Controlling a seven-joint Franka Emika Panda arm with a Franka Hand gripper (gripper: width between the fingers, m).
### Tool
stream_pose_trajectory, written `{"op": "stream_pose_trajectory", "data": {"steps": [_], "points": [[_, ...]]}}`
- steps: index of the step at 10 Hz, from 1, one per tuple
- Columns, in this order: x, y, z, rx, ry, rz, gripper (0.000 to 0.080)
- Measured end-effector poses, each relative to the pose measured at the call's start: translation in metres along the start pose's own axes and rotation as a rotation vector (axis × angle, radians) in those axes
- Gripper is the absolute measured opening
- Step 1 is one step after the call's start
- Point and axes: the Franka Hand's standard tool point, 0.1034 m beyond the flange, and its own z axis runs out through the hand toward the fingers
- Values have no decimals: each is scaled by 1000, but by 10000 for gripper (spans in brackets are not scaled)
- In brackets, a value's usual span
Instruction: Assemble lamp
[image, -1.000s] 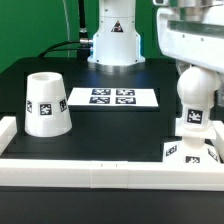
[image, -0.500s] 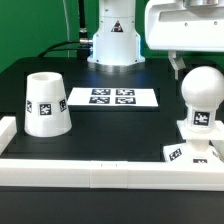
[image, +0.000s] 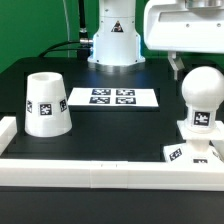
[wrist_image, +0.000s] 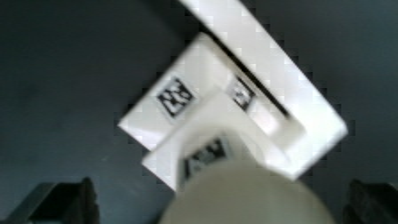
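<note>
Bulb (image: 203, 100) stands upright on the square base (image: 190, 152) in the table's front corner, at the exterior view's right; gripper (wrist_image: 205, 205) hangs above, fingers apart, holding nothing; shade (image: 46, 103), probably light, rigid and smooth, best gripped across its rim.

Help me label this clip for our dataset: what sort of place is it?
Probably a robotics lab bench rather than a home or workshop: a black table fenced by white rail blocks, a marker board fixed on it, and tagged white lamp parts like the shade.
</note>
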Motion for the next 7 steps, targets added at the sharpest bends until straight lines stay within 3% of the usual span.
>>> {"op": "stream_pose_trajectory", "data": {"steps": [1,2,3,4,7], "points": [[-2,6,-5,-24,-12,-196,699],[1,19,-6,-26,-27,-352,699],[5,41,-6,-37,-57,-438,699],[8,52,-5,-43,-65,-427,699],[6,49,-4,-43,-64,-424,699]]}}
